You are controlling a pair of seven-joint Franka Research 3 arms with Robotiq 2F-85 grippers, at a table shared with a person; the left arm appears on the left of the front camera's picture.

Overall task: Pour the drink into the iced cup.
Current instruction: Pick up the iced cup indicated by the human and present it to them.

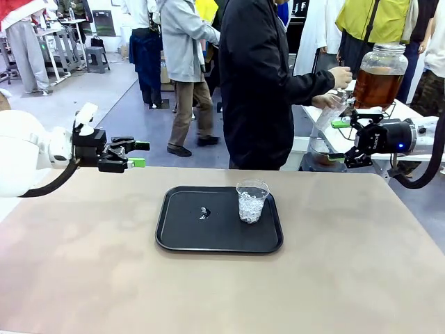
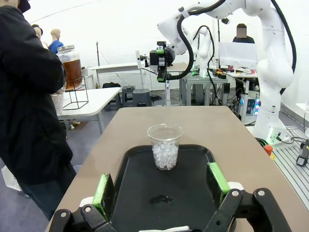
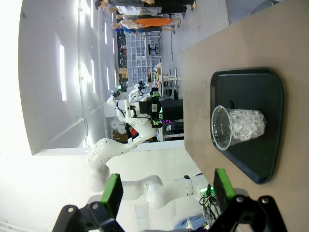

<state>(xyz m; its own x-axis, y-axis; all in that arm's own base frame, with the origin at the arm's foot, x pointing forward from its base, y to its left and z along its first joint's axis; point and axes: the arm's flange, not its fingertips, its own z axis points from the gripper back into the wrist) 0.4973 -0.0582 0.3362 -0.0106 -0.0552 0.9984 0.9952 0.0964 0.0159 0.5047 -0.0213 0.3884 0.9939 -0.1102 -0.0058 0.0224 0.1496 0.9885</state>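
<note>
Left gripper (image 1: 139, 154) and right gripper (image 1: 337, 141) hovered near the far edge of the table (image 1: 83, 278), one at each side, fingers spread wide and grasping nothing. Iced cup (image 1: 252, 202) stood upright on the black tray (image 1: 188, 233) at mid-table, a small wet spot lying to its left. Drink (image 1: 375, 88) sat in the lidded jar (image 1: 382, 57) on a side table (image 1: 417, 113) beyond, far right, where a person's hand (image 1: 340, 76) was at the spigot and a clear cup (image 1: 331, 111) was held beneath

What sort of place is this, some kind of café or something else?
Probably a robotics lab or demo hall, not a café: a white robot arm stands at the table, a bench of equipment sits behind it, and an iced cup stands on a tray.
</note>
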